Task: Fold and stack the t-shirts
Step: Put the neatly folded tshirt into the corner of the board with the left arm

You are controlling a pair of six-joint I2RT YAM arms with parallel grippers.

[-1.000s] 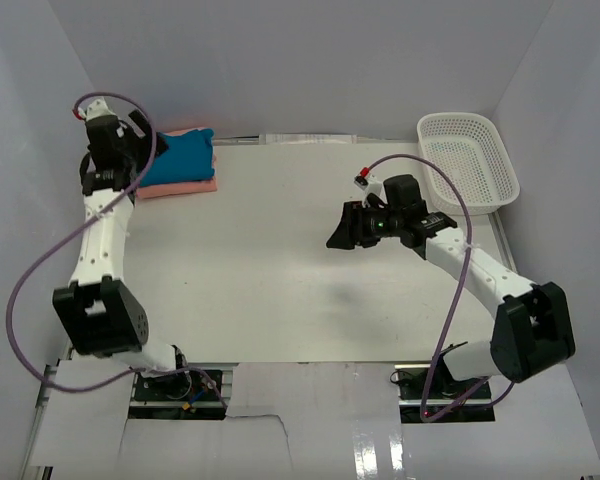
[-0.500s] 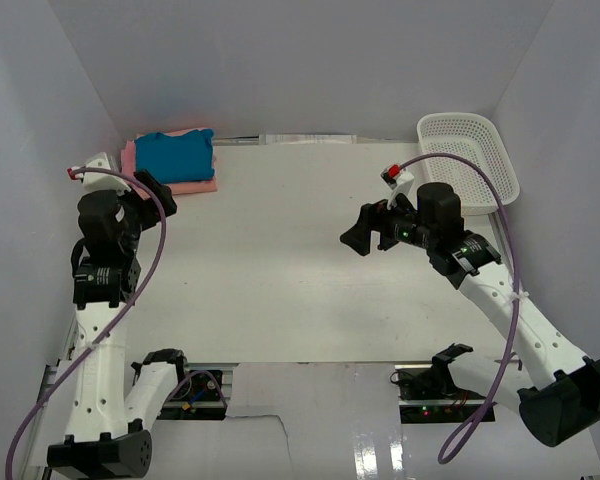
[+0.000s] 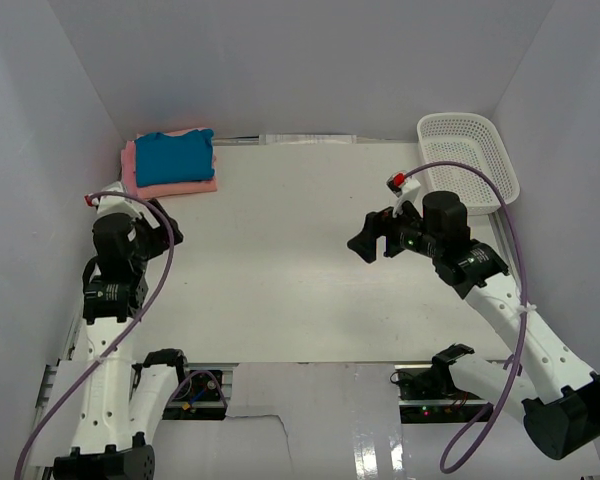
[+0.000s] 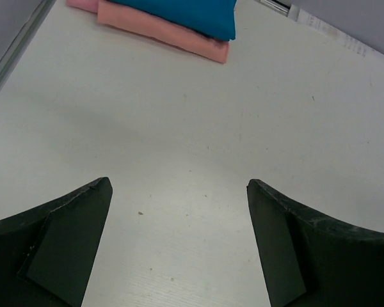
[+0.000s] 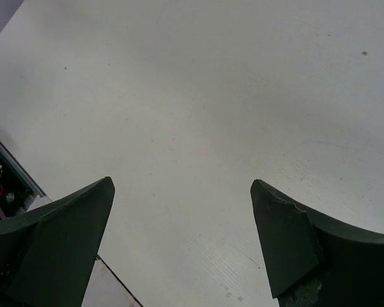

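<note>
The t-shirts are in one pile at the far left corner of the bench [image 3: 280,270]. The teal one [image 3: 175,157] is on top, the salmon one [image 3: 185,186] is under it, and the pink one [image 3: 128,165] is at the bottom, peeking out on the left side. All three look folded into rectangles. The layers aren't flush though, and in the left wrist view the salmon edge sticks out past the teal on the near side.

My left pincer [image 3: 162,222] hangs over bare bench well short of the pile, pointed toward it, fingers spread wide with nothing between them. My right pincer [image 3: 365,241] is off toward the right side, not far from the white basket [image 3: 458,118], also spread wide and carrying nothing.

I can't spot another shirt anywhere, either on the bench or in the basket, as far as the overhead view shows. So I'd call this pretty much done: folded, stacked, both arms clear of the pile. If anything's left, it's maybe nudging the pile's edges square, and that's optional in my book.
</note>
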